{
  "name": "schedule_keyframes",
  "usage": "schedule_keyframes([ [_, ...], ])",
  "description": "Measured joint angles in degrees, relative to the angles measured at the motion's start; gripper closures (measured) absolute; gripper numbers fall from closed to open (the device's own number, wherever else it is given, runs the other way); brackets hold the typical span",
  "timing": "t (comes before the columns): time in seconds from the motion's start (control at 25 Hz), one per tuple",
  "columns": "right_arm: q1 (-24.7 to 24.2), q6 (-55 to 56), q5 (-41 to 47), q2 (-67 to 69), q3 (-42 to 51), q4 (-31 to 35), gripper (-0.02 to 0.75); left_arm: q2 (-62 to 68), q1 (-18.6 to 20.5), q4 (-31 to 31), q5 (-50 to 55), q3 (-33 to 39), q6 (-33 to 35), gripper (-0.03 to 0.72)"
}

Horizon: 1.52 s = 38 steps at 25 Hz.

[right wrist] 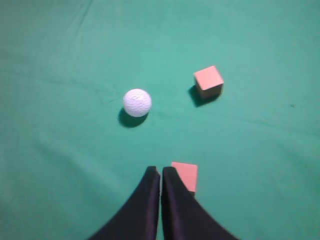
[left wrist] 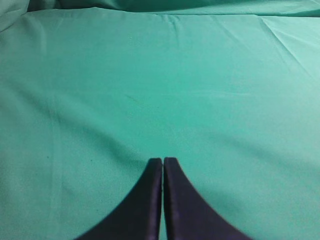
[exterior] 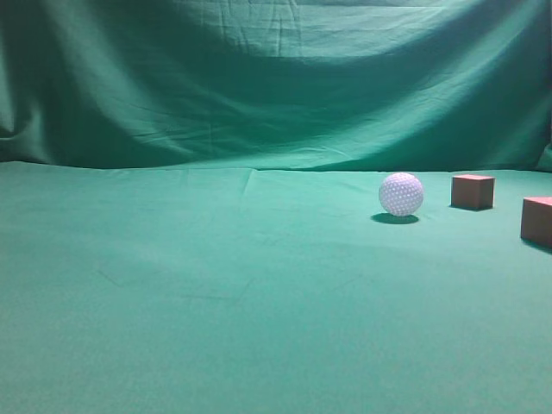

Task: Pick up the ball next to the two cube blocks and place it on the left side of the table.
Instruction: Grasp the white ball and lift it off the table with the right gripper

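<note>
The white dimpled ball (exterior: 401, 194) rests on the green table (exterior: 216, 293) at the right, left of the two reddish-brown cube blocks: one (exterior: 473, 191) close beside it, one (exterior: 536, 220) at the right edge of the exterior view. In the right wrist view the ball (right wrist: 137, 102) lies ahead and left of my right gripper (right wrist: 160, 170), which is shut and empty above the cloth. One cube (right wrist: 208, 81) lies ahead right, the other (right wrist: 185, 175) just right of the fingertips. My left gripper (left wrist: 163, 161) is shut and empty over bare cloth. Neither gripper shows in the exterior view.
A wrinkled green cloth backdrop (exterior: 276, 78) rises behind the table. Only green cloth (left wrist: 150, 85) shows under the left gripper.
</note>
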Motion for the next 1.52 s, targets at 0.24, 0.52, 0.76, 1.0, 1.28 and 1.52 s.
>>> schedule_keyframes([
  [0.24, 10.79, -1.23, 0.35, 16.87, -9.18, -2.58, 0.738, 0.0, 0.0, 0.0, 0.0, 0.0, 0.0, 0.688],
  [0.52, 12.7, -1.33, -0.75, 36.34, -20.03, -3.53, 0.612, 0.0, 0.0, 0.0, 0.0, 0.0, 0.0, 0.688],
  [0.76, 12.7, -2.15, -1.14, 46.9, -27.06, -3.88, 0.169, 0.0, 0.0, 0.0, 0.0, 0.0, 0.0, 0.688],
  [1.0, 12.7, -2.38, -2.25, 51.91, -29.9, -4.35, 0.106, 0.0, 0.04, 0.0, 0.0, 0.0, 0.0, 0.688],
  [1.28, 12.7, -2.38, -3.45, 55.1, -30.15, -7.09, 0.235, 0.0, 0.04, 0.0, 0.0, 0.0, 0.0, 0.688],
  [1.52, 12.7, -2.38, -3.45, 55.57, -30.39, -7.86, 0.434, 0.0, 0.04, 0.0, 0.0, 0.0, 0.0, 0.688],
])
